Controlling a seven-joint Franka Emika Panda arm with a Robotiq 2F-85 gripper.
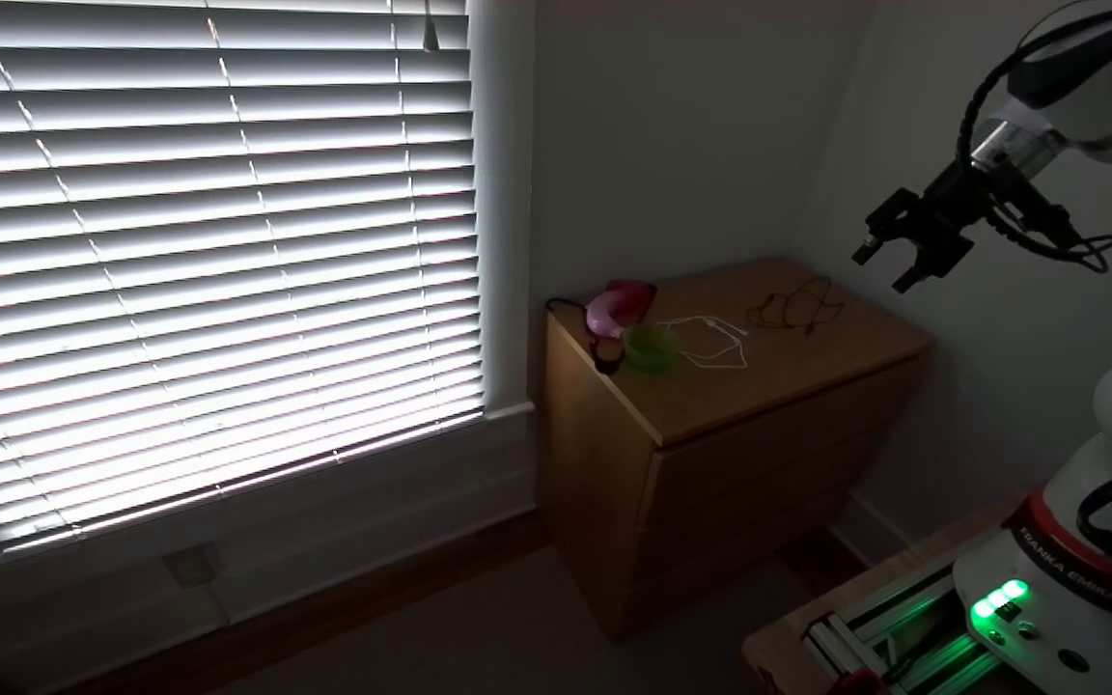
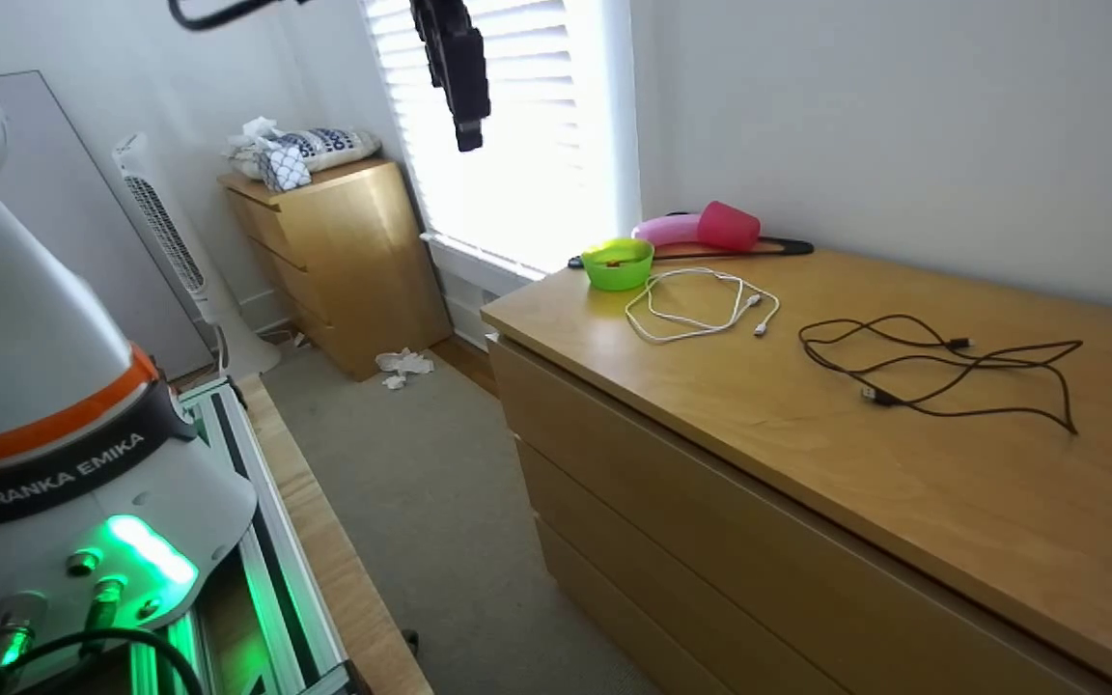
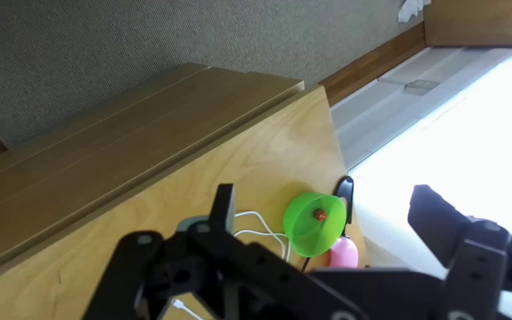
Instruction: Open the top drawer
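Window blinds [image 1: 189, 270], wooden dresser [image 1: 681, 410], Robotiq gripper [image 1: 885, 267]
On the dresser, in an exterior view, a green bowl [image 1: 650, 349], just beside it a white cable [image 1: 722, 367]; the top drawer [image 1: 778, 439] sits directly beneath the dresser's top; farther right, the gripper hangs unclenched, jaws well apart.

The wrist view's edge crops the top drawer [image 3: 127, 160], and the hand [image 3: 323, 203] partly hides a white cable [image 3: 271, 232].
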